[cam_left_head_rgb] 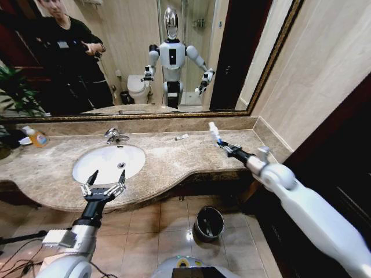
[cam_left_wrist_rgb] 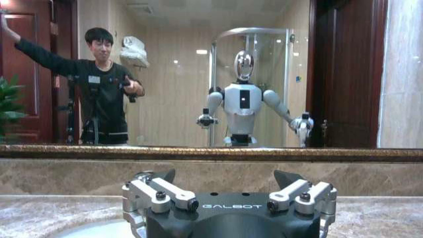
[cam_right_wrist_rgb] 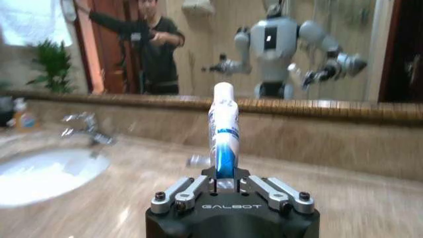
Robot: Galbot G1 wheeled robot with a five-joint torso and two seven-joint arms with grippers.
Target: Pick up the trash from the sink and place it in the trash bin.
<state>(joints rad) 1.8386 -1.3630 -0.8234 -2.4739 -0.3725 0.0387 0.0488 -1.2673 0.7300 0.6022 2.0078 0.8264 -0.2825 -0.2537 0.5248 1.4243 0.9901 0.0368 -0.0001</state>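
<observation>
While left tool [cam_left_head_rgb: 104, 184] idles — right tool [cam_right_wrist_rgb: 226, 182] grips tube [cam_right_wrist_rgb: 223, 130].

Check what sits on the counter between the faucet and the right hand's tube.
Head view: one small white packet lies on the marble between the faucet and the tube held by the right hand; otherwise bare.

The head view looks steeply down and forward over the marble bench [cam_left_head_rgb: 174, 159], taking in the sink [cam_left_head_rgb: 109, 162], the mirror [cam_left_head_rgb: 145, 52] and the floor tiles below. The left wrist view sits low behind its pincer [cam_left_wrist_rgb: 228, 191], level, facing the mirror [cam_left_wrist_rgb: 211, 74] close up. The right wrist view looks along the bench [cam_right_wrist_rgb: 317, 193] toward the same mirror [cam_right_wrist_rgb: 198, 44], with the sink [cam_right_wrist_rgb: 46, 173] to one side.
</observation>
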